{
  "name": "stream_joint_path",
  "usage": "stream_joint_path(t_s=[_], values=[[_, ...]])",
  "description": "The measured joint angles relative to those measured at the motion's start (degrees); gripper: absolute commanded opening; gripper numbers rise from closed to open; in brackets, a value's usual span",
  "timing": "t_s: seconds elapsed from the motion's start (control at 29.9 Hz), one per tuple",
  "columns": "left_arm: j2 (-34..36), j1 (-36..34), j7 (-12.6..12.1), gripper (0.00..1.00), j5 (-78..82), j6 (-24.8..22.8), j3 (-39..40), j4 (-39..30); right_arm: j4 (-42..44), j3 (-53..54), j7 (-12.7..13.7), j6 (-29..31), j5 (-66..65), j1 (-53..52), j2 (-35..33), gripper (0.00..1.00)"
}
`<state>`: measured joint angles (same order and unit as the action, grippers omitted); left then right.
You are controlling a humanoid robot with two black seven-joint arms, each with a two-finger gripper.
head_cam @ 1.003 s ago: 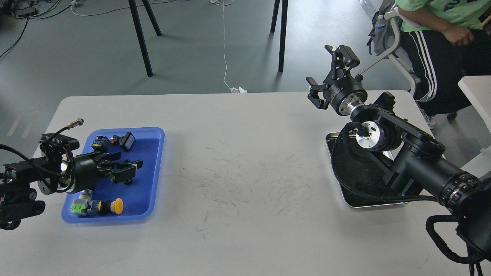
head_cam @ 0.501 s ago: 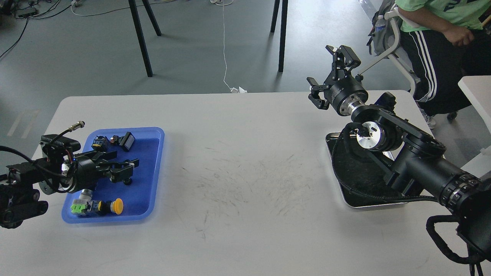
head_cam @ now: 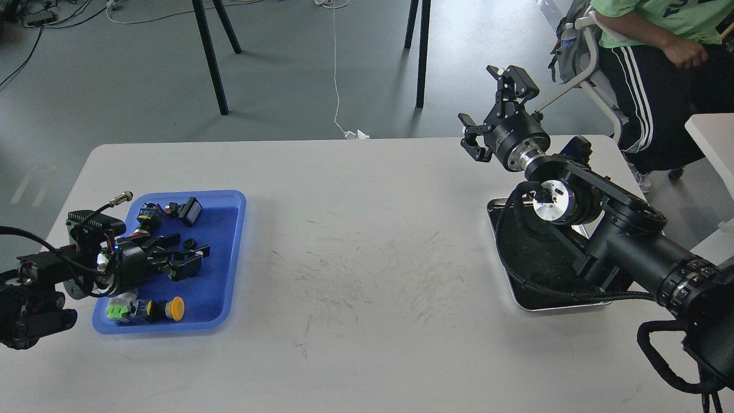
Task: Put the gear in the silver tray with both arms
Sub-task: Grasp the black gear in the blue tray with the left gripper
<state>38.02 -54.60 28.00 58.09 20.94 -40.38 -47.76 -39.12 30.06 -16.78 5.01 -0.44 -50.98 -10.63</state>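
The silver tray point(head_cam: 565, 307) lies at the table's right, its dark bottom partly covered by my right arm. My right gripper point(head_cam: 491, 108) is open and empty, raised above the table's far right edge, beyond the tray. My left gripper point(head_cam: 192, 252) hovers low over the blue tray point(head_cam: 226, 275) at the left, its fingers apart. A small black round part point(head_cam: 189, 245), maybe the gear, lies right at its fingertips. I cannot tell whether they touch it.
The blue tray also holds a yellow-and-green push button point(head_cam: 148, 310), a black switch point(head_cam: 190, 210) and a blue-black connector point(head_cam: 150, 213). A seated person point(head_cam: 659, 51) is beyond the far right corner. Another white table point(head_cam: 714, 137) stands at the right edge.
My left gripper has moved a little toward the table's near side and sunk lower over the blue tray. The small black part now shows above its fingertips. My right arm has barely moved.
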Motion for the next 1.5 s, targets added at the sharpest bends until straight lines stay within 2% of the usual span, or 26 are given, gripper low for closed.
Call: stream_joint_path(t_s=[0.3,0.57,0.74,1.5], values=[[-0.31,0.37,0.00,0.59,-0.11,0.07,0.12,0.64,0.21,-0.08,0.00,0.00,0.00,0.00,-0.01,0.99],[-0.86,0.17,0.00,0.52,-0.28,0.46,0.18,0.67,0.18,-0.09,0.00,0.00,0.00,0.10,0.00,0.99],[-1.03,0.03,0.00,0.42,-0.17,1.01,0.19,0.49,0.09,-0.09,0.00,0.00,0.00,0.08,0.00,0.99],[-0.29,0.27,0.00,0.24,-0.03,1.61,0.14,-0.08,0.09,-0.07,0.00,0.00,0.00,0.01,0.08,0.99]])
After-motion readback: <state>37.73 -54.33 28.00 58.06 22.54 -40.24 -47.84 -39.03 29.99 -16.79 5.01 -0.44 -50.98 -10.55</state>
